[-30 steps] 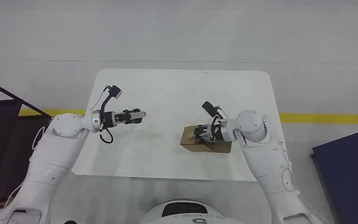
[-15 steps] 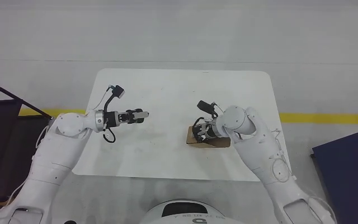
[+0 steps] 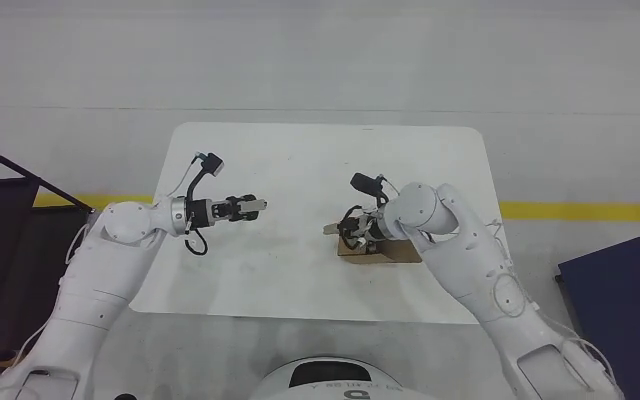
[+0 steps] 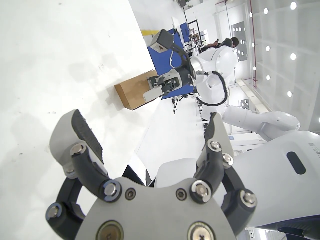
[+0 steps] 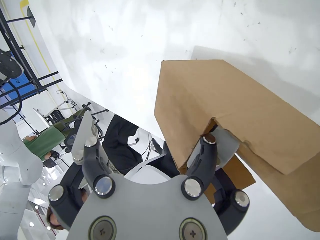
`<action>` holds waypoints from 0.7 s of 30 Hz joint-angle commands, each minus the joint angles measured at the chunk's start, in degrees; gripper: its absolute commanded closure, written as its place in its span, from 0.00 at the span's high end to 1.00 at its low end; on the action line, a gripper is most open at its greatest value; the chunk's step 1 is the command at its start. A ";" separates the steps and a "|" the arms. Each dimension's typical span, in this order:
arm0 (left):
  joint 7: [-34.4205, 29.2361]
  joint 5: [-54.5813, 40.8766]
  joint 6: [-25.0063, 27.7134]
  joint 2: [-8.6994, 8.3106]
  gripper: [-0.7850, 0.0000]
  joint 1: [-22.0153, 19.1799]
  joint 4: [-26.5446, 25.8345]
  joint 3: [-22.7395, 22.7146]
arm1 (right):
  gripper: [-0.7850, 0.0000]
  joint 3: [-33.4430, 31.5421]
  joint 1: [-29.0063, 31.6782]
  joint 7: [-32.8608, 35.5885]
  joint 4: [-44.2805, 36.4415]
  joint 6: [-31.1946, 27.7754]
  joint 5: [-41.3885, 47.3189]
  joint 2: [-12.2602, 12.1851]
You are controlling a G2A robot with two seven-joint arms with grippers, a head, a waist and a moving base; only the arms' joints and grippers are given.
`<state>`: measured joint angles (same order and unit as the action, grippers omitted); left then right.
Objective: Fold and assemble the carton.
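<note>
Top view: the brown cardboard carton (image 3: 392, 254) is seen lying on the white desk (image 3: 300, 165), on its right half and near the front edge. The right tool (image 3: 343, 231) is held at the carton's left end, spread wide. From the right wrist view, one finger (image 5: 212, 148) is found tucked under a partly raised flap of the carton, while the other is kept outside, clear of the cardboard. The left tool (image 3: 252, 205) is held over the desk's left half, well apart from the carton, and is likewise spread.
</note>
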<state>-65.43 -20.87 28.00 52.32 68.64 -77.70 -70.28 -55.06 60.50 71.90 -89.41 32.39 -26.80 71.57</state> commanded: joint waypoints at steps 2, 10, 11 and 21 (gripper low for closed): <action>-0.10 -0.19 0.20 0.10 1.00 -0.12 0.02 0.34 | 1.00 2.34 -1.74 -1.00 -0.31 1.02 0.54 -0.56; -0.33 -0.57 0.97 0.20 1.00 0.04 0.41 0.60 | 0.80 11.07 -8.15 -3.94 0.74 3.96 4.71 -1.32; -0.43 -0.67 1.02 0.19 1.00 0.10 0.45 0.57 | 0.75 12.07 -8.98 -4.41 1.01 4.42 5.68 -1.39; -1.06 -1.29 1.70 -0.02 1.00 0.71 0.55 -0.42 | 0.49 23.05 -15.89 -8.19 1.34 8.20 15.16 -1.98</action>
<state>-66.45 -22.10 29.64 52.32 69.27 -77.08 -70.62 -32.97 45.21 64.21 -87.95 40.06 -12.47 69.65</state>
